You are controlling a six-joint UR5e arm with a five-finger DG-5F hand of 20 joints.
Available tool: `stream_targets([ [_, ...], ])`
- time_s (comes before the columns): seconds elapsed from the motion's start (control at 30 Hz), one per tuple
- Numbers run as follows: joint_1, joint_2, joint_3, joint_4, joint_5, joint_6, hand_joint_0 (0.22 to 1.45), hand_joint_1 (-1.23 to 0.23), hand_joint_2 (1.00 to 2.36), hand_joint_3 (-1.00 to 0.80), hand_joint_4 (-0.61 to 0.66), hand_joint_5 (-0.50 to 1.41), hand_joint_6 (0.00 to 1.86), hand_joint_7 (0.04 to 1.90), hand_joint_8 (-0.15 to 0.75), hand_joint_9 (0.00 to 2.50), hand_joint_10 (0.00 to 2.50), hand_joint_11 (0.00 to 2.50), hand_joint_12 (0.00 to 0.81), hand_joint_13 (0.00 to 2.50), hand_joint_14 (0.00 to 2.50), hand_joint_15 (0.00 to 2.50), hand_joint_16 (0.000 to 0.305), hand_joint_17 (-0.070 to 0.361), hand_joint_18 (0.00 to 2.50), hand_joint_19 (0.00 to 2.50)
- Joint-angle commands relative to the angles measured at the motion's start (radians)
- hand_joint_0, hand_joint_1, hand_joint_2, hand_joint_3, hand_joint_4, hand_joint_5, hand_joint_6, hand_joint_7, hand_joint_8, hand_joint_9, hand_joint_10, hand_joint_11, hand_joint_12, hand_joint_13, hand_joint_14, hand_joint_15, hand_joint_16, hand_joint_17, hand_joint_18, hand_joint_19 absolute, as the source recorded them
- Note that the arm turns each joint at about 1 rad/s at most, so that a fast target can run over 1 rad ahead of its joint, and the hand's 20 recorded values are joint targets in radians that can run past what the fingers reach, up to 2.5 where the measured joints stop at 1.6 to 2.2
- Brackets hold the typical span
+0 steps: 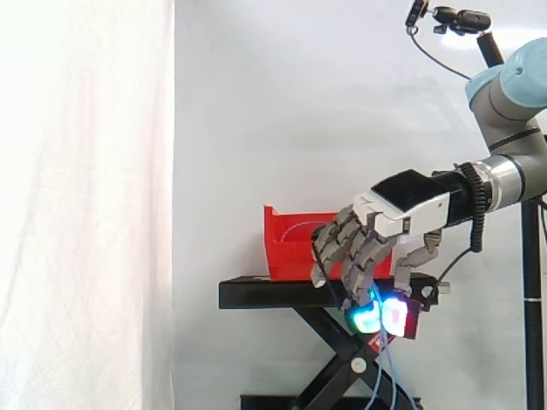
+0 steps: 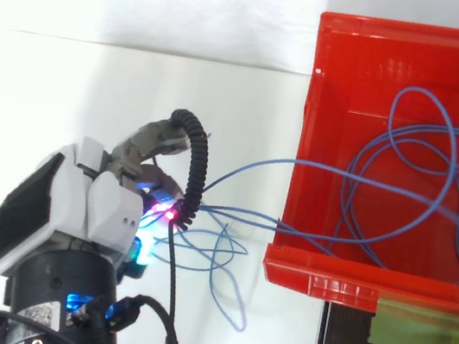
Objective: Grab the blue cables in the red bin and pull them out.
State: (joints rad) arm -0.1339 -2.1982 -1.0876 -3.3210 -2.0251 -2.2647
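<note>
The red bin (image 2: 310,270) stands on the black stand (image 1: 261,293). Inside it thin blue cables (image 2: 408,148) lie in loose loops. Several strands run over the bin's front wall to my hand (image 2: 93,203), which is outside the bin, a short way off that wall. In the side view my hand (image 1: 402,209) hangs in front of the red bin (image 1: 289,248) at the level of the stand's top, with its fingers curled down round the strands. Its glowing fingertips (image 1: 367,318) are pressed together, and loose blue cables (image 1: 382,376) dangle below them.
The black stand rests on a scissor frame (image 1: 342,367). A white curtain (image 1: 85,205) hangs behind and to the left. A small camera on a pole (image 1: 457,19) sits above the arm. A loose loop of cable (image 2: 225,285) hangs in the open space between hand and bin.
</note>
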Motion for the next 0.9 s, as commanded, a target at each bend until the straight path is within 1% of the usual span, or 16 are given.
stream_targets([
  [0.0, 0.007, 0.000, 0.000, 0.000, -0.024, 0.167, 0.89, -0.74, 1.00, -1.00, 0.03, 0.91, 0.93, 0.67, 0.238, 1.08, 0.03, 0.79, 0.326, 0.70, 0.01, 0.31, 0.042, 0.094, 0.59, 0.41],
  [0.03, 0.007, 0.000, 0.000, -0.002, -0.033, 0.207, 0.89, -0.74, 1.00, -1.00, 0.03, 0.92, 0.93, 0.66, 0.236, 1.08, 0.03, 0.79, 0.325, 0.69, 0.01, 0.31, 0.042, 0.094, 0.59, 0.41],
  [0.07, 0.007, 0.000, 0.000, -0.002, -0.033, 0.207, 0.89, -0.74, 1.00, -1.00, 0.03, 0.91, 0.93, 0.67, 0.237, 1.08, 0.03, 0.79, 0.325, 0.69, 0.01, 0.31, 0.042, 0.094, 0.59, 0.41],
  [0.13, 0.013, 0.000, 0.000, 0.000, -0.053, 0.297, 0.89, -0.74, 1.00, -1.00, 0.03, 0.92, 0.93, 0.66, 0.238, 1.08, 0.03, 0.80, 0.323, 0.69, 0.01, 0.30, 0.042, 0.094, 0.59, 0.41],
  [0.2, 0.017, 0.000, 0.000, 0.000, -0.066, 0.369, 0.89, -0.74, 1.00, -1.00, 0.03, 0.92, 0.93, 0.67, 0.243, 1.08, 0.02, 0.79, 0.325, 0.69, 0.01, 0.31, 0.042, 0.094, 0.59, 0.42],
  [0.23, 0.022, 0.000, 0.000, 0.000, -0.072, 0.435, 0.89, -0.74, 1.00, -1.00, 0.03, 0.92, 0.93, 0.67, 0.237, 1.08, 0.03, 0.78, 0.325, 0.69, 0.01, 0.31, 0.042, 0.094, 0.59, 0.41],
  [0.3, 0.025, 0.000, 0.000, 0.000, -0.073, 0.471, 0.89, -0.74, 1.00, -1.00, 0.03, 0.92, 0.93, 0.67, 0.242, 1.08, 0.03, 0.79, 0.325, 0.69, 0.01, 0.31, 0.042, 0.094, 0.59, 0.41],
  [0.43, 0.036, 0.000, 0.000, 0.000, -0.072, 0.584, 0.89, -0.74, 1.00, -1.00, 0.04, 0.92, 0.93, 0.67, 0.238, 1.08, 0.02, 0.79, 0.324, 0.69, 0.01, 0.31, 0.042, 0.093, 0.59, 0.41],
  [0.5, 0.037, 0.002, 0.000, 0.000, -0.070, 0.595, 0.89, -0.74, 1.00, -1.00, 0.04, 0.92, 0.93, 0.67, 0.240, 1.08, 0.03, 0.80, 0.325, 0.69, 0.01, 0.31, 0.042, 0.094, 0.59, 0.41],
  [0.53, 0.042, 0.000, 0.000, 0.002, -0.070, 0.641, 0.89, -0.74, 1.00, -1.00, 0.03, 0.92, 0.92, 0.67, 0.240, 1.08, 0.02, 0.79, 0.325, 0.69, 0.01, 0.31, 0.042, 0.093, 0.59, 0.41],
  [0.63, 0.051, 0.000, 0.000, 0.002, -0.070, 0.692, 0.89, -0.74, 1.00, -1.00, 0.04, 0.92, 0.92, 0.67, 0.239, 1.08, 0.03, 0.78, 0.326, 0.69, 0.01, 0.30, 0.042, 0.093, 0.59, 0.41],
  [0.67, 0.056, 0.000, 0.000, 0.002, -0.069, 0.724, 0.89, -0.74, 1.00, -1.00, 0.04, 0.92, 0.92, 0.67, 0.239, 1.08, 0.03, 0.79, 0.325, 0.69, 0.01, 0.31, 0.042, 0.093, 0.59, 0.41],
  [0.7, 0.056, 0.000, 0.000, 0.002, -0.069, 0.724, 0.89, -0.74, 1.00, -1.00, 0.04, 0.92, 0.91, 0.67, 0.242, 1.07, 0.03, 0.79, 0.323, 0.69, 0.01, 0.31, 0.042, 0.093, 0.59, 0.42],
  [0.77, 0.062, 0.000, 0.000, 0.002, -0.067, 0.768, 0.89, -0.74, 1.00, -1.00, 0.03, 0.92, 0.91, 0.68, 0.240, 1.07, 0.03, 0.78, 0.324, 0.69, 0.01, 0.31, 0.041, 0.093, 0.59, 0.42],
  [0.8, 0.066, 0.000, 0.000, 0.002, -0.066, 0.830, 0.89, -0.74, 1.00, -1.00, 0.03, 0.92, 0.91, 0.69, 0.243, 1.07, 0.03, 0.78, 0.324, 0.69, 0.01, 0.31, 0.042, 0.093, 0.59, 0.41],
  [0.87, 0.073, 0.000, 0.000, 0.002, -0.060, 0.908, 0.89, -0.74, 1.00, -1.00, 0.03, 0.92, 0.91, 0.67, 0.242, 1.08, 0.03, 0.78, 0.323, 0.69, 0.01, 0.31, 0.042, 0.093, 0.59, 0.41],
])
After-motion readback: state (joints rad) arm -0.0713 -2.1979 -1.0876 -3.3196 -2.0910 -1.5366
